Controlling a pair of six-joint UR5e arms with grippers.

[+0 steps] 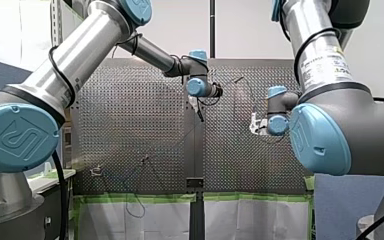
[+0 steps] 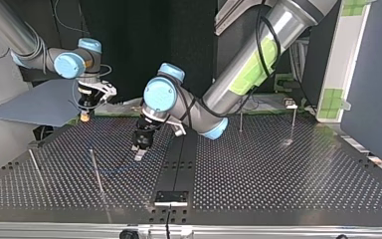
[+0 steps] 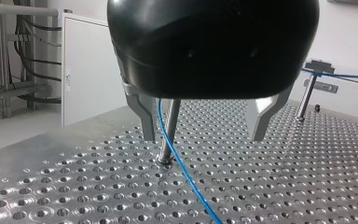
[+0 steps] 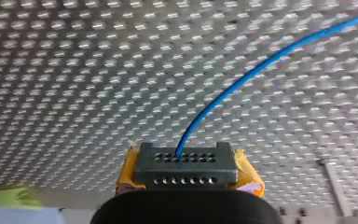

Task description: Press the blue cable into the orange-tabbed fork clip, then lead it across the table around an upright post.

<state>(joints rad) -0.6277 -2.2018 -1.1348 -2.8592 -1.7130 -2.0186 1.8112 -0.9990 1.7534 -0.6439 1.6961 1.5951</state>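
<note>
In the left wrist view my left gripper hangs open just above the perforated table. Its metal fingers straddle an upright post. The blue cable drops between them, right beside that post, and trails off over the plate. Farther back the cable reaches a clip on top of a second post. My right gripper has yellow pads shut on a dark perforated block, out of which the blue cable curves away. In the top view my left gripper is mid-table and my right gripper is at the far left.
Thin upright posts stand at the top view's left, and two more at its far right. A black rail runs down the table's middle. A grey sheet lies beyond the far left edge.
</note>
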